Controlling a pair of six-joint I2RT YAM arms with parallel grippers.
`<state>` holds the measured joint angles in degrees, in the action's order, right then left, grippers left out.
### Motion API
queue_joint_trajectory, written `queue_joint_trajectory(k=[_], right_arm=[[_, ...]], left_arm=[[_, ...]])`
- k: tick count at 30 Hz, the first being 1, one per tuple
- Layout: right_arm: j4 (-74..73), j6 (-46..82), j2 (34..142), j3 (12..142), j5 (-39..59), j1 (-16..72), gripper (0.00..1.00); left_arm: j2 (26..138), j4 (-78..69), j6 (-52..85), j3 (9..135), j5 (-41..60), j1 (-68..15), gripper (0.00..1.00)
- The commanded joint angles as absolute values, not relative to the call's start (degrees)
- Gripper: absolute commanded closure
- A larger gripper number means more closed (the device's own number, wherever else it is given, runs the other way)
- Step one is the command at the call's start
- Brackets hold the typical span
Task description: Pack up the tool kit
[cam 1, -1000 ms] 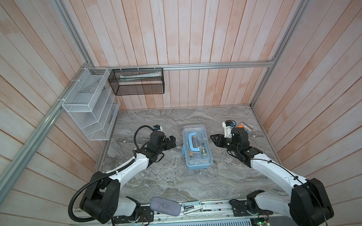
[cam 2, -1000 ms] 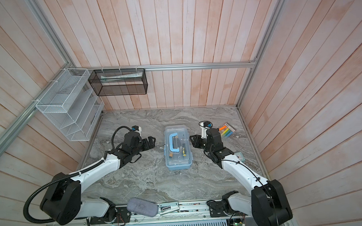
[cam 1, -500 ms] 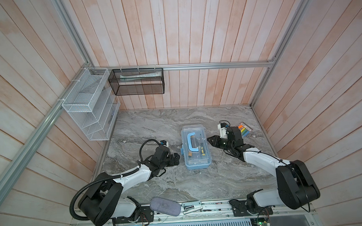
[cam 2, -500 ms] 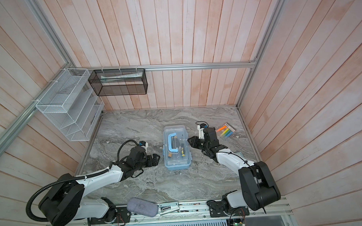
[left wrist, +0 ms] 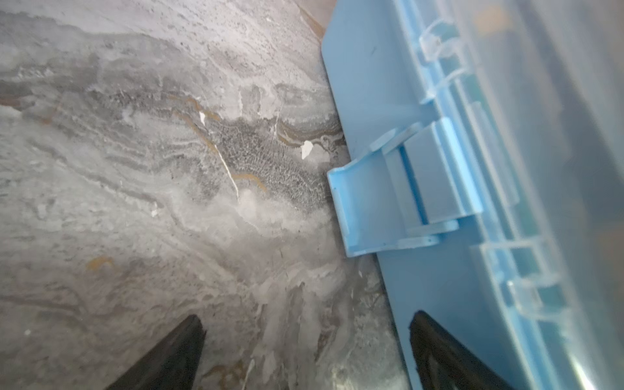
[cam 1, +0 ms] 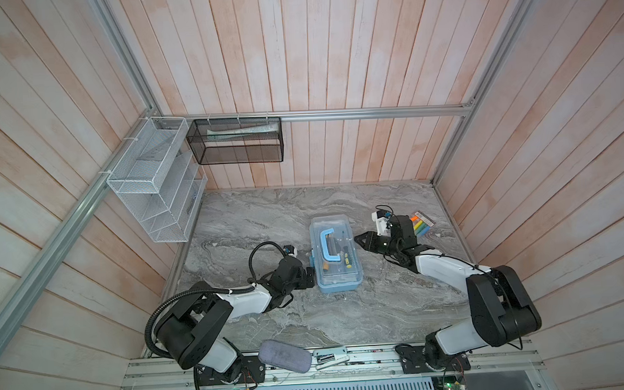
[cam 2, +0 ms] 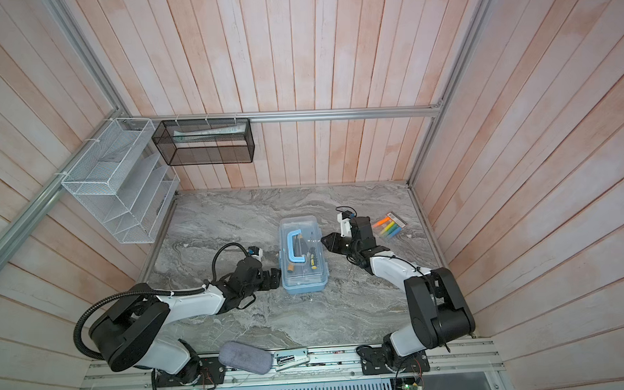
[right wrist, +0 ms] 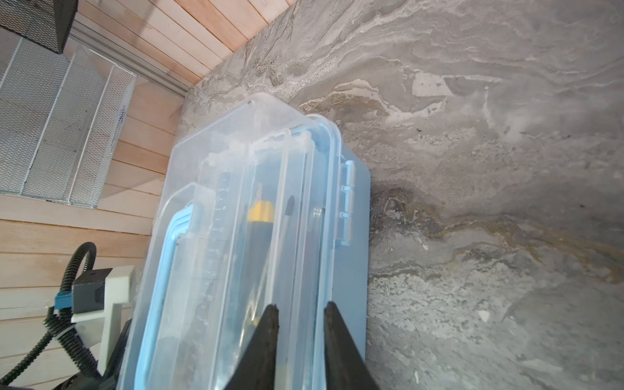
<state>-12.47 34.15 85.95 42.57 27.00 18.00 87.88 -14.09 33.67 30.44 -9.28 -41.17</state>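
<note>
Left gripper (left wrist: 305, 319) is spread wide and empty, with one finger beside the side wall of the blue box (cam 1: 336, 279), near its latch (left wrist: 364, 209), which sticks out. Right gripper (right wrist: 301, 305) is nearly closed over the edge of the clear lid (right wrist: 236, 162); whether it pinches the lid cannot be told. The box sits mid-table (cam 1: 268, 211), lid down, tools (right wrist: 260, 216) inside. Markers (cam 1: 420, 226) lie just right of that arm.
</note>
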Motion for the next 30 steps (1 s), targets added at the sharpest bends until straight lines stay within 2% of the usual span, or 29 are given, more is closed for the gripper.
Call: queue_joint_trajectory(k=[1, 15, 30], right_arm=[[-13.89, 32.78, 87.48, 44.63, 28.78, 17.23, 0.77], [-15.1, 31.64, 89.78, 46.82, 31.47, 16.16, 0.82], [-15.13, 32.05, 90.06, 47.19, 32.52, 16.12, 0.84]], left_arm=[[91.63, -17.67, 33.22, 28.84, -16.83, -43.56, 0.03], [102.97, -24.46, 34.28, 29.15, -23.69, -46.49, 0.03], [100.5, -27.07, 32.36, 29.54, -32.03, -46.15, 0.02]])
